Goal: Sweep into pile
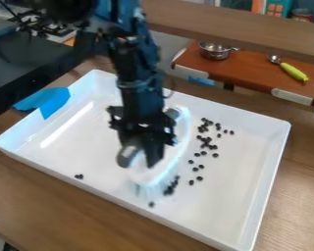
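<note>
The brush (pixel 143 172) can be judged light, with a hard back and bristles (pixel 146 190) that are likely to be bent with ease. It is best held by the middle of its grey handle (pixel 127 156), so that it is not tipped when it is pushed. The small black beans (pixel 205 141) seem hard and light too — they may be rolled off by a fast push, so a slow, low sweep is called for.

The brush is held by the gripper (pixel 145 154), narrow on the handle, over the middle of the white tray (pixel 254 152). The back of the brush is seen under the gripper and round to its 1 o'clock side, and the bristles are set at 6 o'clock.

From the gripper, most beans are spread in the tray from 2 o'clock to 4 o'clock. A few are bunched beside the bristles at 5 o'clock, one is seen near 6 o'clock, and a tiny group is left well apart at 8 o'clock — no single pile is made yet.
</note>
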Robot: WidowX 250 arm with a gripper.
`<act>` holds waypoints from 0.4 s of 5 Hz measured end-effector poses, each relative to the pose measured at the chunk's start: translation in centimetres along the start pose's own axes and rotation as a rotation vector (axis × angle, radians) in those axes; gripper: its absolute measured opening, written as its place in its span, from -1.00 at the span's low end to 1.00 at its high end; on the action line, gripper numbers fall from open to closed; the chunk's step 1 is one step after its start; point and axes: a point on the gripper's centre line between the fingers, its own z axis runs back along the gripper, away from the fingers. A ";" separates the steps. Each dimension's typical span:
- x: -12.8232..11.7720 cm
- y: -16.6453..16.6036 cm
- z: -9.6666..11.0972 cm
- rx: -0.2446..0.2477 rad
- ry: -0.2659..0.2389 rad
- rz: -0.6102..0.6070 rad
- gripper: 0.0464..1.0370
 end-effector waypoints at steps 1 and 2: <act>0.4 -3.9 -0.9 -0.030 0.006 -0.002 -0.10; 1.3 -7.2 -1.5 -0.056 0.009 -0.005 -0.10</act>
